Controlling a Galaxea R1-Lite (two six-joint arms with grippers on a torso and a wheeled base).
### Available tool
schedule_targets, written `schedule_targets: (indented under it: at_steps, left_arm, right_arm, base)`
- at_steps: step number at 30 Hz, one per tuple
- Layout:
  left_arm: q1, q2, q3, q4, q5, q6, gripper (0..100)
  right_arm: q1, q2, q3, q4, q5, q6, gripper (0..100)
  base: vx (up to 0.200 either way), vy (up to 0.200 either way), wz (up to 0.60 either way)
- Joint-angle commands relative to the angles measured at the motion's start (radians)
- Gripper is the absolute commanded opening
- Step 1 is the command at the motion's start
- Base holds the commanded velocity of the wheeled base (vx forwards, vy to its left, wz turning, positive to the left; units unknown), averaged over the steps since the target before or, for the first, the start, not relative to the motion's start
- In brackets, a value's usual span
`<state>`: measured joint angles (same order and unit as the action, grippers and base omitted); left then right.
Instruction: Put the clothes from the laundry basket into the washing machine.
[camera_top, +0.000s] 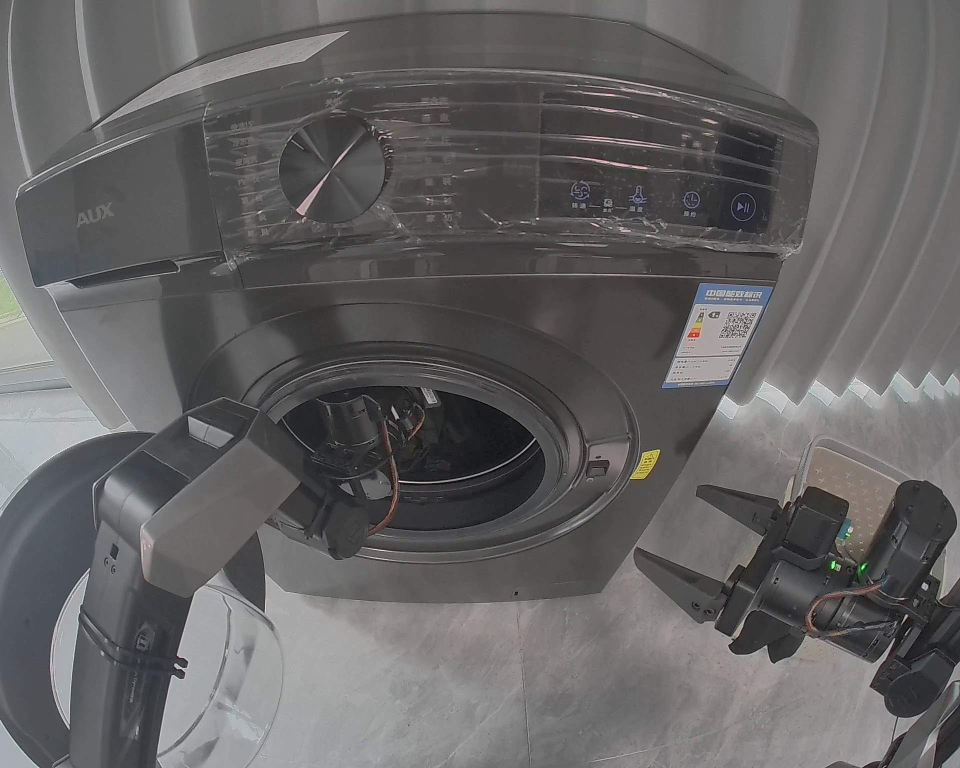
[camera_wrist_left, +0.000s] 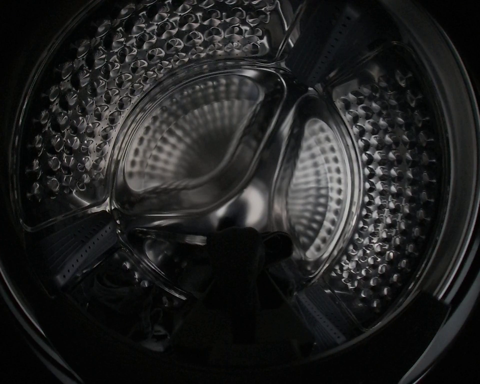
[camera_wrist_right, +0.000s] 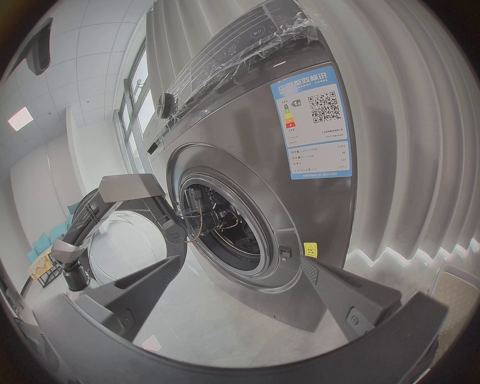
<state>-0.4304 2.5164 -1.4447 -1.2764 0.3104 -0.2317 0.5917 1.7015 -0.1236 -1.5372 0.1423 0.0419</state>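
The left gripper is found inside the grey front-loading washing machine, grip indeterminable, dark clothes are noted low in the perforated steel drum, release is advised well past the rim, and the right gripper is held open, empty.

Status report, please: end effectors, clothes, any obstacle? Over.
Right end effector open, empty, near laundry basket. Left arm in washing machine opening; dark clothes low in drum. Door open, nothing in the way.

Dark heap in drum — perhaps clothes; laundry basket partly hidden.
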Motion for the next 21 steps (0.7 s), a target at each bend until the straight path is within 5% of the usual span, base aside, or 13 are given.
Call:
schedule_targets:
  at_steps: [1, 3, 4, 14, 21]
  left_arm:
    - [0.019, 0.048, -0.042, 0.003, 0.001, 0.002, 0]
    - [0.019, 0.048, -0.034, 0.003, 0.001, 0.000, 0]
    - [0.019, 0.047, -0.031, 0.003, 0.001, -0.005, 100]
    - [-0.002, 0.015, 0.035, -0.008, 0.001, -0.006, 100]
    - [-0.060, -0.123, 0.299, -0.031, 0.001, -0.003, 100]
  right_arm:
    - [0.000, 0.000, 0.001, -0.001, 0.000, 0.000, 100]
    - [0.000, 0.000, 0.001, -0.001, 0.000, 0.000, 100]
    - [0.000, 0.000, 0.001, -0.001, 0.000, 0.000, 100]
    - [0.000, -0.002, 0.002, -0.001, 0.000, 0.000, 100]
    - [-0.001, -0.005, 0.004, -0.001, 0.000, 0.000, 100]
  base:
    - [0.000, 0.000, 0.00]
    - [0.000, 0.000, 0.00]
    - [0.000, 0.000, 0.00]
    - [0.000, 0.000, 0.00]
    - [0.000, 0.000, 0.00]
